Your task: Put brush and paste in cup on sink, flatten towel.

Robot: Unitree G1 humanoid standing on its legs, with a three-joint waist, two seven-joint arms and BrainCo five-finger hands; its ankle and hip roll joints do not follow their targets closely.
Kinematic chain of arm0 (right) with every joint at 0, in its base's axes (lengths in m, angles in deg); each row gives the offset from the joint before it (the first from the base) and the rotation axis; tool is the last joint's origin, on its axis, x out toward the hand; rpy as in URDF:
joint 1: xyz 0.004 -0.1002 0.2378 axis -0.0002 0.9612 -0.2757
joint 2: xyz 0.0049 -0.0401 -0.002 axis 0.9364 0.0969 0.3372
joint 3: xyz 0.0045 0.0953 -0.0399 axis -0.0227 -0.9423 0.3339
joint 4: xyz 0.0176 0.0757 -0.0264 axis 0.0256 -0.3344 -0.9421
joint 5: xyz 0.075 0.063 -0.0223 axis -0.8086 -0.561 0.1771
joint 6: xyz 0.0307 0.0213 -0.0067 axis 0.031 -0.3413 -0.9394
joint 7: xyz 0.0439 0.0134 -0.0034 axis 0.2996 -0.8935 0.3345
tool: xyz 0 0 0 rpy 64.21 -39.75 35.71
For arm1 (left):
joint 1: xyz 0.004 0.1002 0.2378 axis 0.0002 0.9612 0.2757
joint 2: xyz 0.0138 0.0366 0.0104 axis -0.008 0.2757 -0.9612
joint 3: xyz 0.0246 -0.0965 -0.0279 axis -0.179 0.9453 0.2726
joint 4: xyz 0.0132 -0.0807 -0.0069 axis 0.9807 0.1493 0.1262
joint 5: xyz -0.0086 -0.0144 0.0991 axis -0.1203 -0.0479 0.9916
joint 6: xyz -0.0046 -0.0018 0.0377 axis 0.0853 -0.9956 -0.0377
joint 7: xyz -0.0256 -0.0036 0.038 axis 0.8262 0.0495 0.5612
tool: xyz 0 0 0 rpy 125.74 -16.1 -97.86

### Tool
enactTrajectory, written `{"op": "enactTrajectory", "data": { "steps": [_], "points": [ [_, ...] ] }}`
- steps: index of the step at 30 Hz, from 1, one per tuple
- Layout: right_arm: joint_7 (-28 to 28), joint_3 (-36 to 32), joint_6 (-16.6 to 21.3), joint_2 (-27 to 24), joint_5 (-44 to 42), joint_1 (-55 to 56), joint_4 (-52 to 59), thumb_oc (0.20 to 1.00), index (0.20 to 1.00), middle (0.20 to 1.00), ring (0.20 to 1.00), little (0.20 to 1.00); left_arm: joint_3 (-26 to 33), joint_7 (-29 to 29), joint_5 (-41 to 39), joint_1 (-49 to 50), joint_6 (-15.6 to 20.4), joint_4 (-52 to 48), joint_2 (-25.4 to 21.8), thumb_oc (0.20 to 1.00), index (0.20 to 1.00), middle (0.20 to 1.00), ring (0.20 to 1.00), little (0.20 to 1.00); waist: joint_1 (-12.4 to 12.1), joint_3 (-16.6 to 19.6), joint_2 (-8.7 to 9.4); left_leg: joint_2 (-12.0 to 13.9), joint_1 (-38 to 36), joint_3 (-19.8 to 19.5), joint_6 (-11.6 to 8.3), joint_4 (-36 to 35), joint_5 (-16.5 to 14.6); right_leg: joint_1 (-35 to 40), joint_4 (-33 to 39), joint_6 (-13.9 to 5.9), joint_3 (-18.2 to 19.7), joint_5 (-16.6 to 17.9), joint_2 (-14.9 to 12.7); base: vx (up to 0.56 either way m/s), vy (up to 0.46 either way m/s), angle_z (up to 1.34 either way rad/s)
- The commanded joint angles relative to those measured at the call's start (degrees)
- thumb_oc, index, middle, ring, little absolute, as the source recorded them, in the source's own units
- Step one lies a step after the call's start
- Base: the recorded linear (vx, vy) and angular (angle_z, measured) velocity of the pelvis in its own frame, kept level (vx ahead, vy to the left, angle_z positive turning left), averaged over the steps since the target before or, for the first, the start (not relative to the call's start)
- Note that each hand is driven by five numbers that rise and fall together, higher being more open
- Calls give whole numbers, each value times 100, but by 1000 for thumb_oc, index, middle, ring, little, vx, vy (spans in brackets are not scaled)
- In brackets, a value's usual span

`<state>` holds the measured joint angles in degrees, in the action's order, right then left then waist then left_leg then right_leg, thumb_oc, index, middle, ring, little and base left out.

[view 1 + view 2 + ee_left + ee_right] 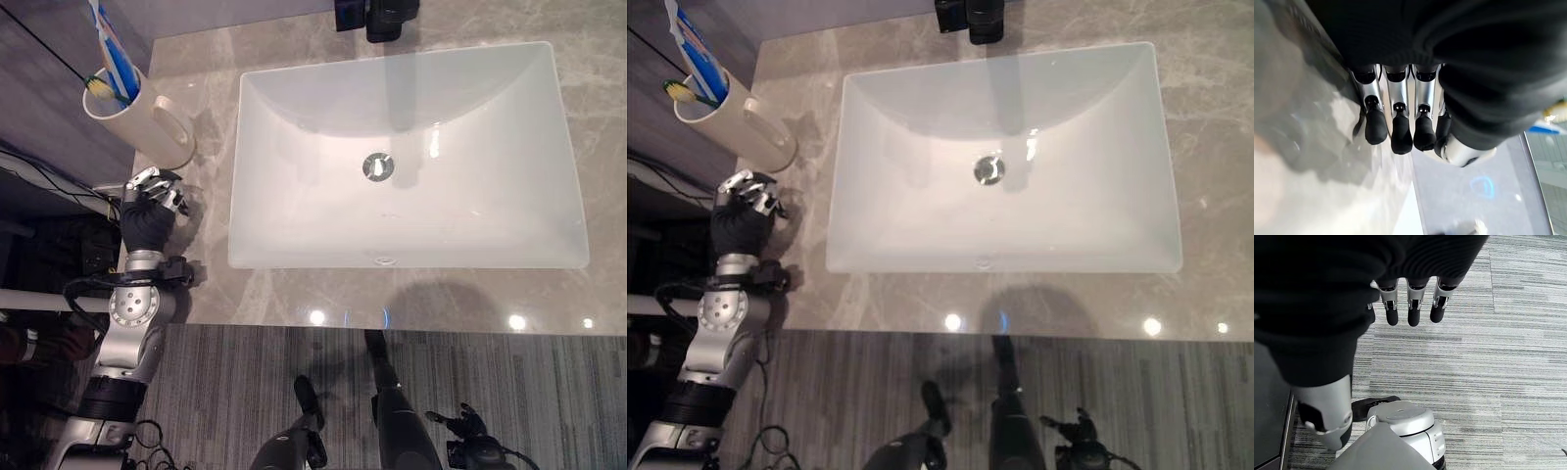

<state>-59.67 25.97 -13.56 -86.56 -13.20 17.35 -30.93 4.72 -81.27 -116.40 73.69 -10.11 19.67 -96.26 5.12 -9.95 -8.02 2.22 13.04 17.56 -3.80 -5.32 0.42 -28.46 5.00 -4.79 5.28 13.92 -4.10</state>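
A cream cup [142, 116] with a handle stands at the counter's far left corner. It holds a blue-and-white paste tube [110, 47] and a brush with a yellow-green head [98, 88]. My left hand [149, 201] rests just in front of the cup at the counter's left edge, apart from it, its fingers [1400, 132] relaxed and holding nothing. My right hand hangs low over the striped carpet, and its fingers [1413, 308] are straight and empty.
A white rectangular sink [265, 225] with a metal drain [378, 166] fills the middle of the grey marble counter [294, 304]. A dark faucet base [377, 15] stands behind it. The counter's front edge drops to striped carpet [549, 401].
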Motion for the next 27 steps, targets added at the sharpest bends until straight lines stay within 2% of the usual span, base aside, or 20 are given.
{"op": "enactTrajectory", "data": {
  "steps": [1,13,20,27],
  "points": [
    [-54,243,11,61,23,-96,-52,1000,1000,1000,1000,1000,177,-253,16,-213,147,318,-177,200,200,200,200,200,-7,13,166,-225,-21,-260,-190,32,87,343,0,-194,-244,-382,-73,0,0,0],
    [-71,472,-21,57,64,-166,-57,1000,1000,1000,1000,1000,-277,-533,-640,-1648,235,1598,-257,200,200,200,200,200,189,-47,235,-192,40,-209,-201,32,74,245,0,-195,-169,-350,-1,1,0,-1],
    [-128,638,3,35,34,-266,-6,1000,1000,1000,1000,1000,-623,-608,-951,-2794,221,2726,-619,200,200,200,200,200,327,-52,291,-159,149,-124,-226,32,87,100,0,-214,-81,-302,45,0,0,0],
    [-179,736,31,63,-8,-319,5,1000,1000,1000,1000,1000,-891,-591,-909,-3167,150,3125,-789,200,200,200,200,200,342,-67,333,-133,190,-109,-244,32,92,54,0,-222,-45,-292,73,11,-9,-3]
  ]
}}
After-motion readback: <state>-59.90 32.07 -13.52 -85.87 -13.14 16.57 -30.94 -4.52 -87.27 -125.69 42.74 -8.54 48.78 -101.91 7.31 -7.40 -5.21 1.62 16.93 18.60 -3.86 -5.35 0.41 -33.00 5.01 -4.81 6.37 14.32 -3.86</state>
